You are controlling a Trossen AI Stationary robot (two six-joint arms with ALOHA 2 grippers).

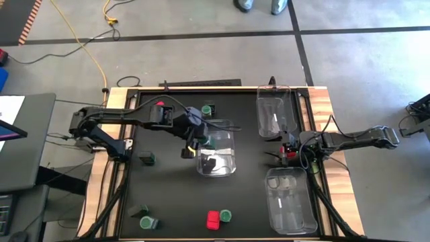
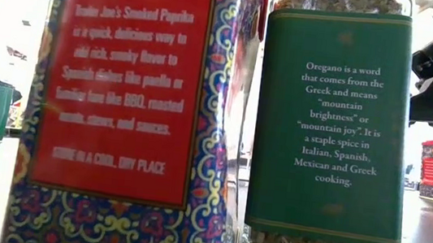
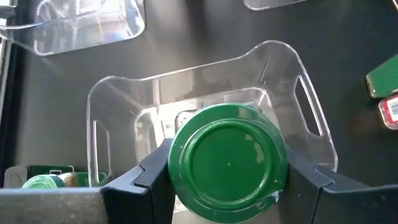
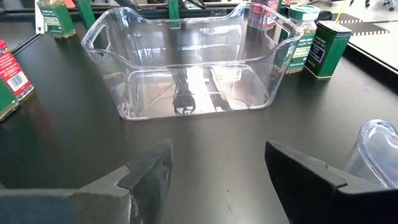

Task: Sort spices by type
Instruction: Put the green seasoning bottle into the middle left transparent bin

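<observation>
My left gripper (image 1: 193,142) hovers over the left end of the clear middle bin (image 1: 216,154), shut on a round jar with a green lid (image 3: 228,163). My right gripper (image 4: 217,168) is open and empty. It sits low by the table's right edge, between the two right-hand bins, facing the middle bin (image 4: 186,68). A red box (image 4: 11,78) stands beside it. Loose spices stand on their bases on the black table: a red box (image 1: 213,220) next to a green-lidded jar (image 1: 226,216), a jar (image 1: 146,222), dark tins (image 1: 146,158) (image 1: 141,211), and a jar (image 1: 209,107) at the far side. My left gripper pinches the green-lidded jar between its two fingers (image 3: 152,177), one on each side of the lid's rim (image 3: 177,155). The fingers come from above, pointing down. The jar is lifted clear, lid up toward the wrist, over the bin's open inside (image 3: 155,118).
Two more clear bins lie along the right edge, one far (image 1: 277,111) and one near (image 1: 290,199). The red paprika tin (image 2: 133,104) and the oregano jar (image 2: 330,126) fill the low view. Open black table lies left of the middle bin and in front of it.
</observation>
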